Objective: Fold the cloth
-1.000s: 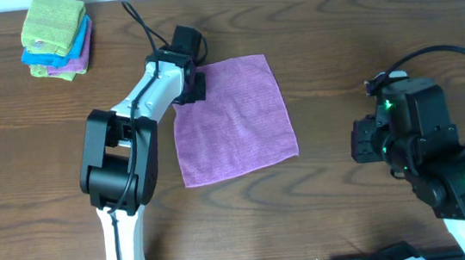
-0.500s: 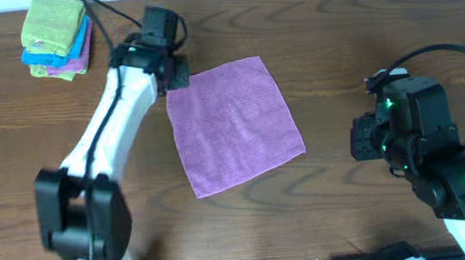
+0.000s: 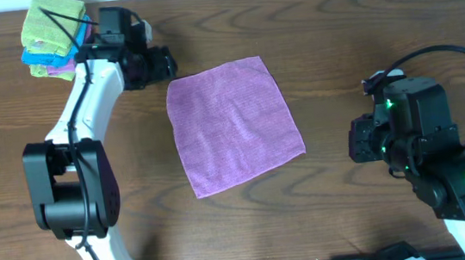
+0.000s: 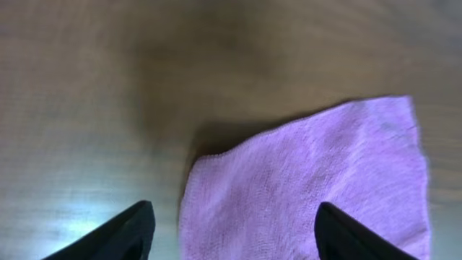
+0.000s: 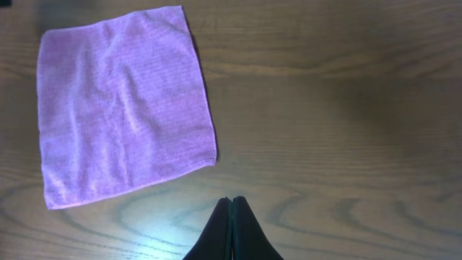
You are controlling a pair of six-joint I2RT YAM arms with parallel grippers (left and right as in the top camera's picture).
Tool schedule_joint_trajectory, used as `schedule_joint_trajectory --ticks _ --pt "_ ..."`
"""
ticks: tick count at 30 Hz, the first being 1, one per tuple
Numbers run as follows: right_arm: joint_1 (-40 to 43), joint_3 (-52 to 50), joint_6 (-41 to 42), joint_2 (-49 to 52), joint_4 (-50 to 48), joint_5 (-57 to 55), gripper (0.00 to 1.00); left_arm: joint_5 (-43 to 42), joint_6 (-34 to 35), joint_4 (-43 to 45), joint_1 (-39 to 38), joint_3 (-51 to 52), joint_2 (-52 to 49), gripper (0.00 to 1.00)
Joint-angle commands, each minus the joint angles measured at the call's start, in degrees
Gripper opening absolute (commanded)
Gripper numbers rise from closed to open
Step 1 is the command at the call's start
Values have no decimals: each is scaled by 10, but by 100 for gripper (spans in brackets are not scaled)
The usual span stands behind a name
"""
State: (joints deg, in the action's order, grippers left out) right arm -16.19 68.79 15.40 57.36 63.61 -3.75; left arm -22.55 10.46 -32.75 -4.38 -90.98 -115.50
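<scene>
The lilac cloth (image 3: 234, 125) lies spread flat in one layer on the wooden table, slightly turned. My left gripper (image 3: 165, 65) hovers just off its far left corner, open, with nothing between its fingers. In the left wrist view that cloth corner (image 4: 317, 180) lies below and between the two dark fingertips (image 4: 130, 231). My right gripper (image 3: 355, 145) stays right of the cloth, apart from it. In the right wrist view its fingers (image 5: 231, 206) are shut tip to tip over bare wood, with the cloth (image 5: 123, 101) ahead to the left.
A stack of folded cloths (image 3: 55, 34), green on top of blue and purple, sits at the back left corner, close behind the left arm. The table's far edge runs just behind it.
My left gripper dragged the cloth's far left corner leftwards, then opened, let it go and drew away to the back left. The right arm has not moved.
</scene>
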Motion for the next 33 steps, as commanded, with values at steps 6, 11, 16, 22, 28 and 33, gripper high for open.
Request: schedule_joint_trajectory --ticks 6,11,16,22,28,33 --pt "5 1 -9 -4 2 13 1 -139 -33 109 -2 0 -69 80" --pt "5 1 -9 -4 3 13 2 -139 -37 120 -6 0 -112 82" --pt "5 1 -9 -4 2 13 2 -146 -41 120 -6 0 -135 81" --pt "5 1 -9 -4 2 19 1 -150 -53 90 -6 0 -137 80" --pt "5 1 -9 -4 2 28 2 -150 -92 6 0 0 -137 75" --pt "4 1 -9 -4 3 32 2 -150 -92 -31 15 -1 -137 72"
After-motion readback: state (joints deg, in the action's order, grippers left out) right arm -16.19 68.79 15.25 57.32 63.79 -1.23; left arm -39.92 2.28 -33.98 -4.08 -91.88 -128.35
